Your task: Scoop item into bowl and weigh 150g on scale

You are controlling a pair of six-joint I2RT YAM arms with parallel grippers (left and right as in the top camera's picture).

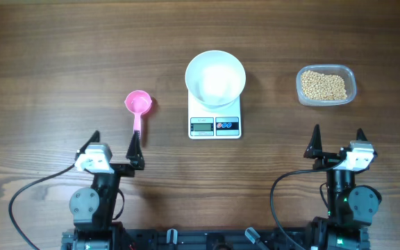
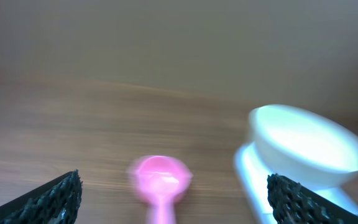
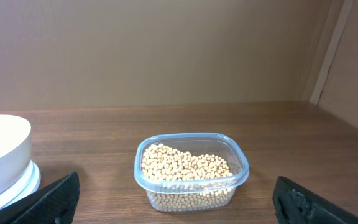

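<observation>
A white bowl (image 1: 215, 78) stands empty on the small white scale (image 1: 214, 126) at the table's middle back; the left wrist view shows the bowl (image 2: 309, 143) blurred at right. Tan beans (image 1: 324, 85) fill a clear plastic tub (image 1: 349, 90) at the back right, and the beans (image 3: 188, 168) lie straight ahead in the right wrist view. A pink scoop (image 1: 138, 105) lies left of the scale, handle toward my left gripper (image 1: 114, 142), which is open just short of the handle's end. My right gripper (image 1: 337, 140) stands open near the front, well short of the tub.
The wooden table (image 1: 54, 62) runs wide to the left. Arm bases and cables (image 1: 33, 187) sit along the front edge. A brown wall (image 3: 166, 50) rises behind the table, with a corner post (image 3: 328, 56) at the right.
</observation>
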